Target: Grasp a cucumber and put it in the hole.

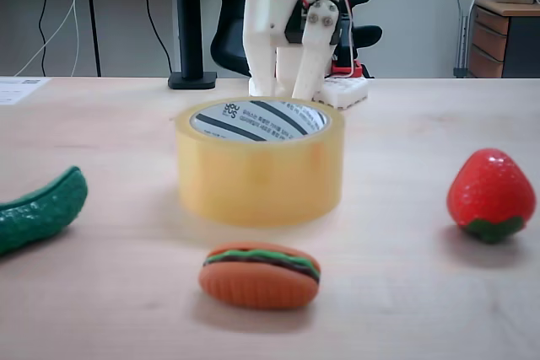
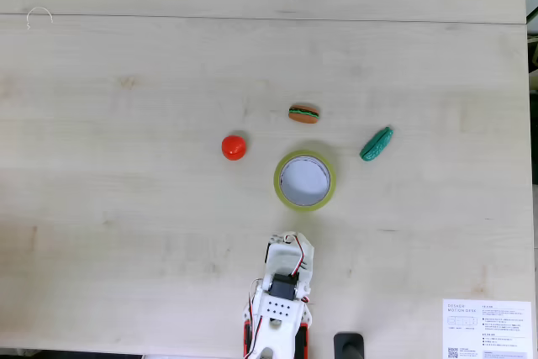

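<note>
Cucumber (image 2: 377, 144): dark green, bumpy, slightly curved, lying flat on the table, free, well apart from the gripper (image 2: 292, 239), up and right of it in the top-down fixed view. Hole (image 2: 304, 178): round opening of an upright yellowish tape roll, empty, directly ahead of the gripper, near it.

Counter (image 1: 422, 309) showing pale wood grain, matt, smooth. Tape roll (image 1: 257, 183) looking yellowish translucent plastic, slightly glossy; hole (image 2: 304, 179) ringed by white core (black print on it, looking like card). Cucumber (image 1: 38, 208) showing dark green bumpy skin, dull sheen. Strawberry (image 1: 491, 191) gleaming red, glossy, green base matt. Burger (image 1: 260, 276) looking soft, matt orange. Arm (image 1: 291, 31) appearing as matt white plastic.
</note>
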Robot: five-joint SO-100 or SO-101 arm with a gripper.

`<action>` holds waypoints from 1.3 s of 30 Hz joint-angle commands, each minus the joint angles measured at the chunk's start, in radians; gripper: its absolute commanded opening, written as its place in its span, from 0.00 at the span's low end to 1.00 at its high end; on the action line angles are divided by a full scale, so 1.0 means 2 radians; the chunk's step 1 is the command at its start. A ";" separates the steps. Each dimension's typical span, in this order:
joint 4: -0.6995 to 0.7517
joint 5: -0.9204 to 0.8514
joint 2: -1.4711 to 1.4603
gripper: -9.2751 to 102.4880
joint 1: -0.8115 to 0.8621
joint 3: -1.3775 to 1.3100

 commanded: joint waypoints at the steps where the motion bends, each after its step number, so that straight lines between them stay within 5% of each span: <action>1: 0.006 0.002 0.002 0.08 0.002 -0.030; 9: -0.013 0.038 -0.058 0.08 0.008 -0.150; 25: -0.099 0.038 -0.644 0.08 0.080 -0.627; 39: -0.099 0.038 -0.918 0.10 0.129 -0.868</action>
